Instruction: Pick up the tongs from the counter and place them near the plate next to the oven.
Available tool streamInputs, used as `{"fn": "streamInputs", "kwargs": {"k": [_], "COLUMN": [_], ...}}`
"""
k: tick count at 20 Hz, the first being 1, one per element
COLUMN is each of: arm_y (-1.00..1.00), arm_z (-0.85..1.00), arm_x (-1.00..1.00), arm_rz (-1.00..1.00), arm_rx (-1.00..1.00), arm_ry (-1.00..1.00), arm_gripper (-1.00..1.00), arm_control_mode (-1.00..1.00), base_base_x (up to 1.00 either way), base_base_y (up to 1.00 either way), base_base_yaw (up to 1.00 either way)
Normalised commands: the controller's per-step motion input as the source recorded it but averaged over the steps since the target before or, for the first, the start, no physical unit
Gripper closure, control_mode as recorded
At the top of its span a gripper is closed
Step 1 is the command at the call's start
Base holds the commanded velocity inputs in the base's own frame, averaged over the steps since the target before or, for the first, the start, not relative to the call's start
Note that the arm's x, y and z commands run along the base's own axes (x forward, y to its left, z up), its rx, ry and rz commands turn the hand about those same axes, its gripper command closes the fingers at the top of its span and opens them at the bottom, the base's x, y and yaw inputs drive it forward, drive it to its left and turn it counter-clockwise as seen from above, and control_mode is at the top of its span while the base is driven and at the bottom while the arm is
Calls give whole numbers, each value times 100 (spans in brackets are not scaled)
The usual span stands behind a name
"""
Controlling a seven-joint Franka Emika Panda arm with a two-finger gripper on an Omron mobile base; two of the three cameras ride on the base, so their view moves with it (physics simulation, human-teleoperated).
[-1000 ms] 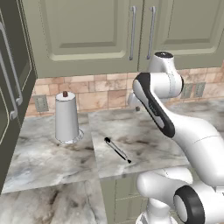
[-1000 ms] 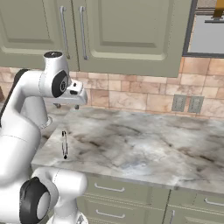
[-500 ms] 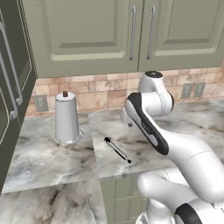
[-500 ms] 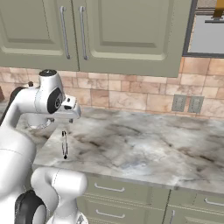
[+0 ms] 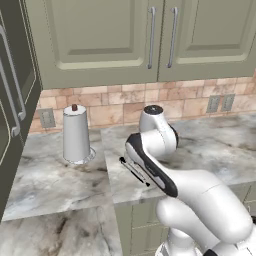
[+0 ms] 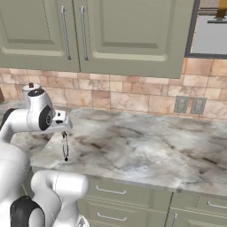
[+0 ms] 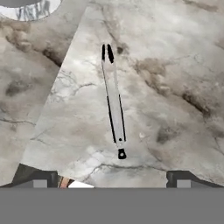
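Tongs (image 7: 113, 98) lie flat on the counter (image 7: 175, 65), a little to the right of the paper-towel holder (image 5: 76, 135) and near the counter's front edge, untouched and slightly open, two thin silver arms with black ends. Above them the gripper (image 7: 109, 179) hangs with its jaws spread wide and nothing between them, so the step in hand looks like the approach to the pick. Next, I judge, the hand must descend, straddle the shaft across its narrow width, and close.
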Motion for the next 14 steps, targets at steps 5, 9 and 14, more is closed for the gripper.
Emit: {"fn": "streamInputs", "kwargs": {"k": [5,9,14], "arm_y": [4,-15,-7], "arm_z": [-62,-63,-58], "arm_x": [13,41,59], "arm_rz": [4,0,0], "arm_rx": [0,0,0], "arm_ry": [3,6,3], "arm_gripper": [-100,-100,-100], "arm_control_mode": [-100,-100,-100], "base_base_x": [0,0,0], "base_base_y": [0,0,0], "base_base_yaw": [0,0,0]}}
